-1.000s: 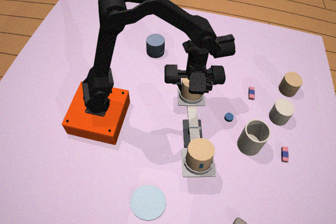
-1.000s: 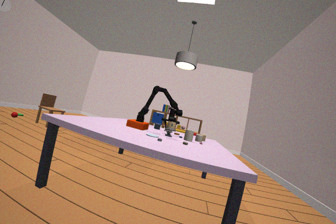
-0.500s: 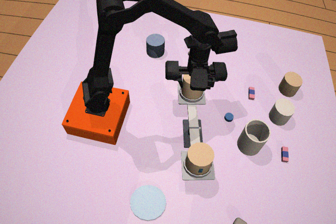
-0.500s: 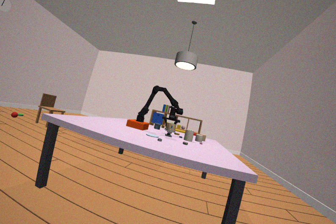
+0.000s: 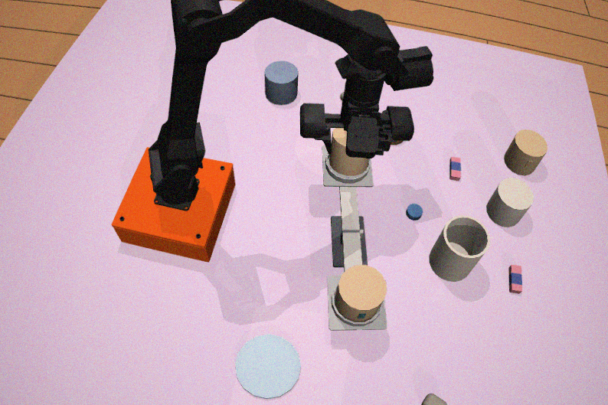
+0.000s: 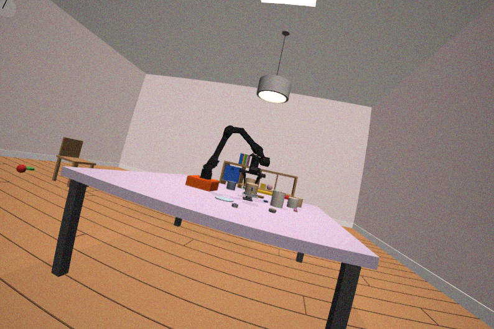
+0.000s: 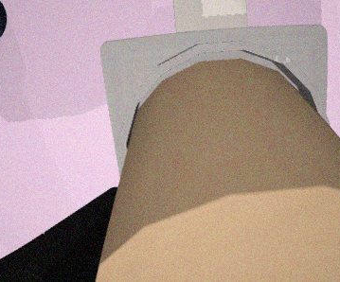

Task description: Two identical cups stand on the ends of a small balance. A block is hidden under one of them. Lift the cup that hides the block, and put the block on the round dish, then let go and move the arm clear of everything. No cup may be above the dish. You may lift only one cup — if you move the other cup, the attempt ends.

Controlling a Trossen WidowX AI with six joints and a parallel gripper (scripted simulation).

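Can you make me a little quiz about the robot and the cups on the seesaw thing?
1. True or false: the hand is shut on the cup at the balance end farther from the round dish.
2. Which thing on the table stands with its open end up? A) the grey-blue cylinder B) the hollow cup beside the balance C) the other balance cup
3. Fill in: the arm stands on a box coloured ____.

Key: 1 true; 2 B; 3 orange.
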